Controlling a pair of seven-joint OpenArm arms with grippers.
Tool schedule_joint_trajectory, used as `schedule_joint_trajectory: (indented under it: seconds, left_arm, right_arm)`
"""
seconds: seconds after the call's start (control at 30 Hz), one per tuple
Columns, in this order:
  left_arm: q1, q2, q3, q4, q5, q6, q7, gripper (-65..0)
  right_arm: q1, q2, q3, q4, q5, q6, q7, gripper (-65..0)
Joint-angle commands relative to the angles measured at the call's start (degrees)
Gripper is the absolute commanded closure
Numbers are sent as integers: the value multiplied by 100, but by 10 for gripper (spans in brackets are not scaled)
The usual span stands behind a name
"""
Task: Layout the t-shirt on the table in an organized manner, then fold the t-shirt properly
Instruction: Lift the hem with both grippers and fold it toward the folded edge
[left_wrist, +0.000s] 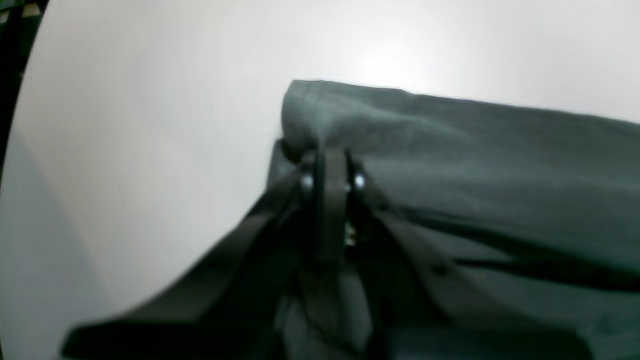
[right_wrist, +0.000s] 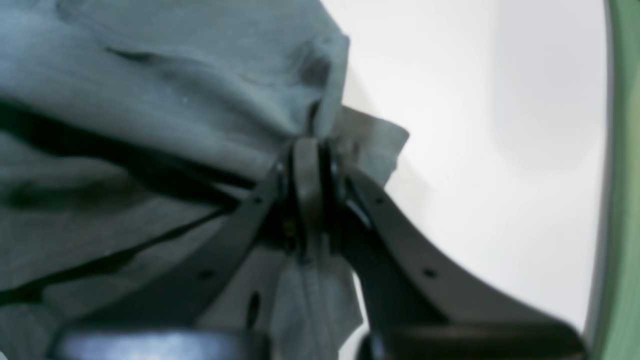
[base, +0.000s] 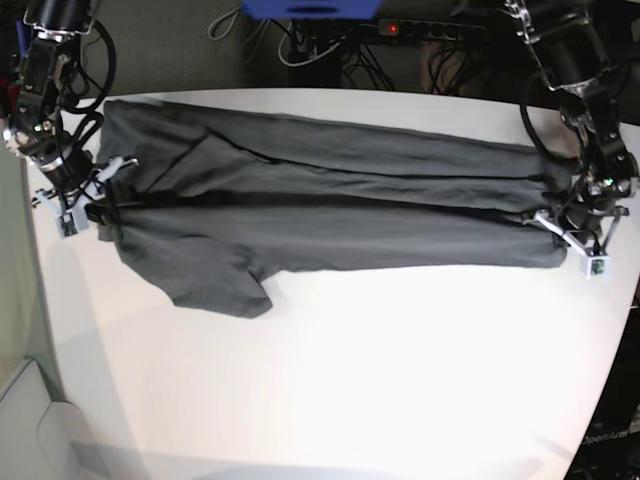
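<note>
Across the far half of the table (base: 330, 380) the t-shirt (base: 330, 215) lies stretched out sideways, reaching nearly from one side edge to the other. It is folded lengthwise, with a long dark crease running along its middle and an upper layer lapped over it. One sleeve (base: 225, 290) sticks out toward the near side at the base view's left end, lying flat on the white top.

The right gripper (base: 92, 208) sits at that left end of the shirt. Its wrist view shows the jaws pressed together on a bunched edge of cloth, with a small flap of fabric poking out past the fingertips (right_wrist: 307, 160) and more hanging down between the fingers.

The left gripper (base: 562, 225) is at the opposite end, by the table's edge. From its wrist camera the jaws are clamped tight on the shirt's corner, and the cloth rolls up over the tips (left_wrist: 330, 165) in a rounded fold before spreading flat toward the right.

Between the two grips the fabric looks drawn taut, with only shallow wrinkles. Behind the table, cables and a power strip (base: 420, 28) lie on the floor.
</note>
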Motion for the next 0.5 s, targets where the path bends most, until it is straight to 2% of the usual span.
schedule_joint_trajectory:
  seconds: [0.0, 0.47]
  left_arm:
    - [-99, -102, -25, 98, -15, 20, -99, -2]
    - [24, -102, 10, 19, 37, 20, -55, -2]
  right_arm:
    - [-10, 98, 44, 87, 60, -27, 138, 0]
    - [-230, 133, 35, 122, 60, -27, 138, 0]
